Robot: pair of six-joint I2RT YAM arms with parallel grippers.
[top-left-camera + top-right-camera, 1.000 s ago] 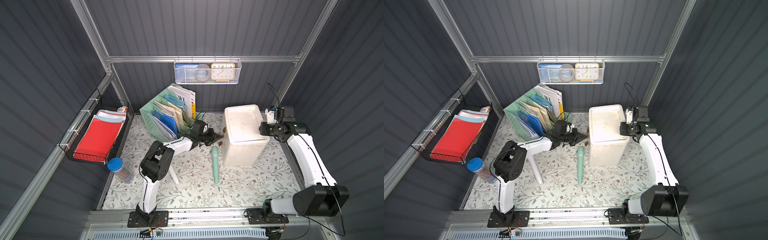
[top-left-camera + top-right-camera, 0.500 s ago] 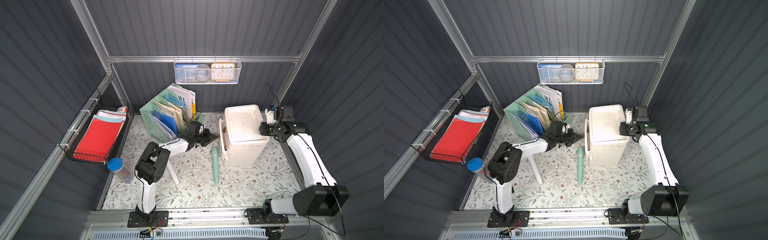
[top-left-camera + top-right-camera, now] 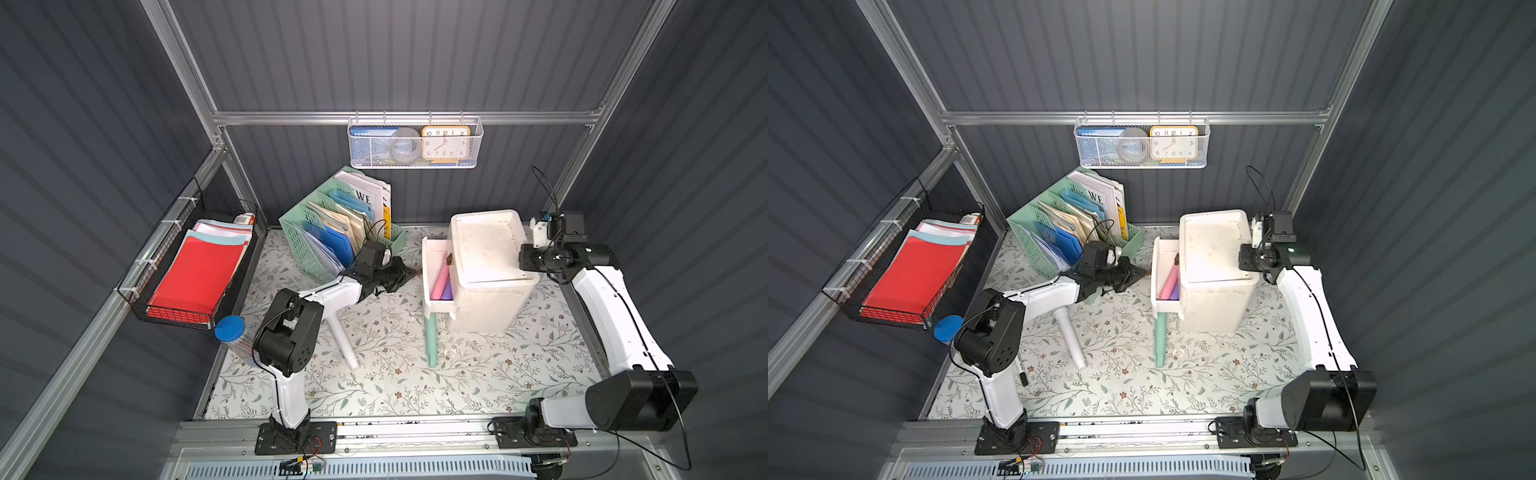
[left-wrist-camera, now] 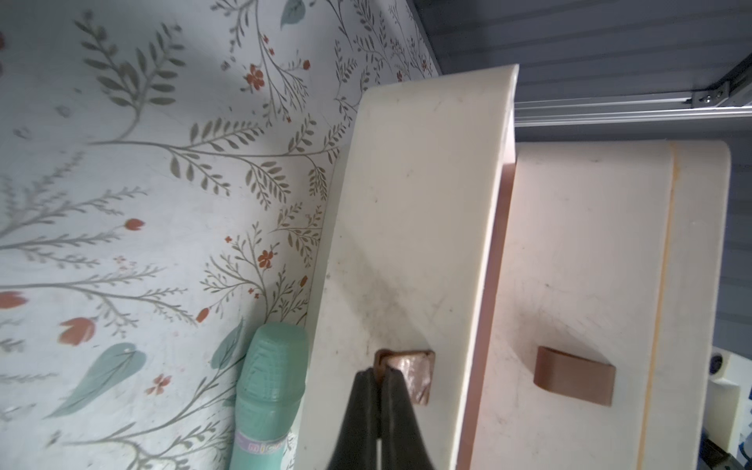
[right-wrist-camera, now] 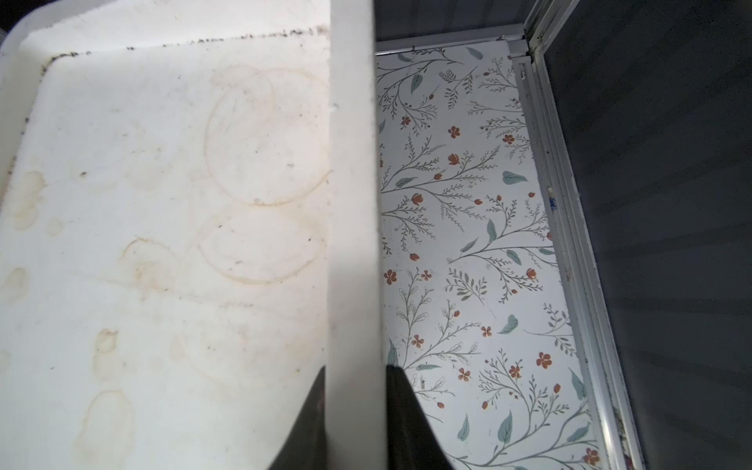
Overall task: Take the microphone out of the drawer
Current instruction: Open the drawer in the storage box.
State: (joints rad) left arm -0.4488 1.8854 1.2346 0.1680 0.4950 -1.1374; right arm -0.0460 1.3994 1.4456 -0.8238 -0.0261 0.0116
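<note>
Floral desk [image 3: 374,353] between dark ribbed walls. At far right, white cabinet [image 3: 486,249] with drawer [image 3: 438,308] drawn out to the left. Inside drawer, lying far-to-near: pink microphone [image 3: 439,278], purple stick [image 3: 447,291] just right of it. Under drawer's near end, teal stick [image 3: 432,340] on desk. Green file rack [image 3: 307,245] at far middle, behind left arm. Left jaws: pinched tight on drawer's brown handle [image 4: 409,372]. Right jaws: clamped narrow on cabinet's right top rim.
</note>
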